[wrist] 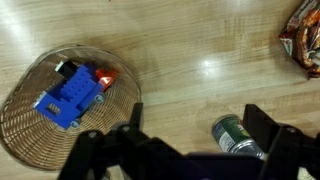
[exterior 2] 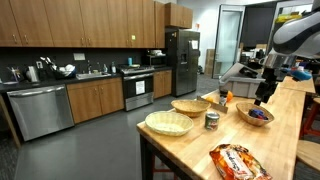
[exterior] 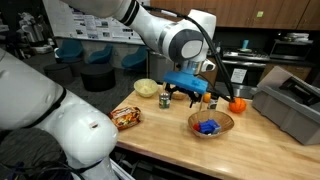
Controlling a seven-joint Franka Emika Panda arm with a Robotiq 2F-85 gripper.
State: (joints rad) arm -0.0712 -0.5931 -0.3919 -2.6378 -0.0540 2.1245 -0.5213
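The gripper (wrist: 195, 118) hangs above the wooden table (wrist: 200, 50) with its dark fingers (wrist: 262, 128) spread wide and nothing between them. In the wrist view a small metal can (wrist: 236, 136) stands on the table beneath it, within the span of the fingers and close to the one nearer the picture's right edge. No contact between can and finger is visible. In an exterior view the can is upright, just beside the gripper and lower than its fingertips (exterior: 190, 97). On the gripper's other side sits a round wicker basket (wrist: 25, 125). It holds a blue toy block (wrist: 68, 97), with a small red-orange piece (wrist: 104, 77) touching the block. A crinkled snack bag (wrist: 304, 35) lies flat on the table, well apart from the can. A pale shallow bowl (exterior: 146, 88) rests farther back on the table. An orange rounded object (exterior: 237, 104) sits near a grey plastic bin (exterior: 290, 108) at the table's far end.
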